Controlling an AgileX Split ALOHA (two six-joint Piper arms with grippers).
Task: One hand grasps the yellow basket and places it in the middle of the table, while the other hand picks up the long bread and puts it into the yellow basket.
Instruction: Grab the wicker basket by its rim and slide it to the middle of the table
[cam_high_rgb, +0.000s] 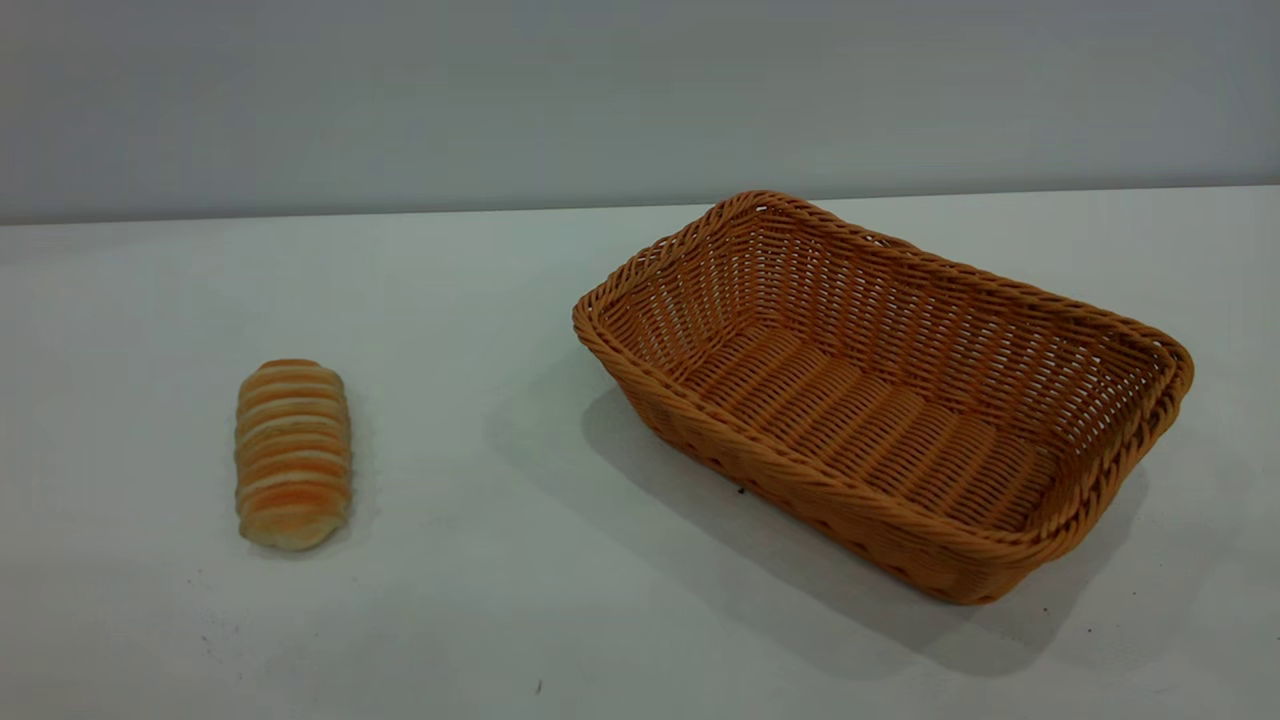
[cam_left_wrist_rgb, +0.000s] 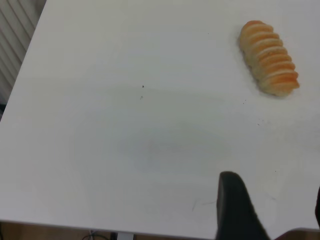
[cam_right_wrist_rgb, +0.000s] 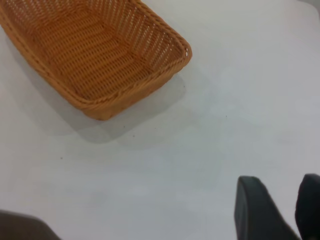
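The yellow basket (cam_high_rgb: 880, 400) stands empty on the right part of the white table (cam_high_rgb: 560, 600). The long bread (cam_high_rgb: 292, 455) lies on the table at the left, well apart from the basket. Neither gripper shows in the exterior view. In the left wrist view my left gripper (cam_left_wrist_rgb: 275, 200) is open and empty above bare table, with the bread (cam_left_wrist_rgb: 269, 57) some way off. In the right wrist view my right gripper (cam_right_wrist_rgb: 280, 186) is open and empty above bare table, with the basket (cam_right_wrist_rgb: 95, 50) some way off.
A plain grey wall runs behind the table's far edge. The left wrist view shows a table edge (cam_left_wrist_rgb: 100, 227) close to the left gripper and a white ribbed panel (cam_left_wrist_rgb: 15, 30) beyond the table's side.
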